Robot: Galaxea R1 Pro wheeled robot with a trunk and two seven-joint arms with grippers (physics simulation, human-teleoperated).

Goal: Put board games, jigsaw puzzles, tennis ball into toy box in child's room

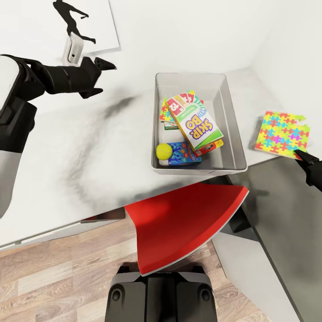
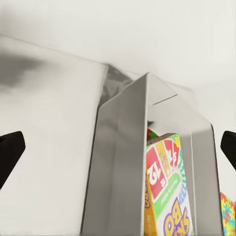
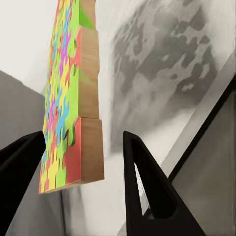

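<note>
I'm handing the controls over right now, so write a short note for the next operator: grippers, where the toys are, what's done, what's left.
Left gripper: open, empty, held above the table left of the toy box.
Right gripper: holding the jigsaw puzzle by its near corner, up off the table.
In the toy box: Skip-Bo box on top, tennis ball, blue game box, and more boxes underneath, partly hidden; I can't count them.
Left: carry the puzzle over the box and drop it in, then check the count.
</note>
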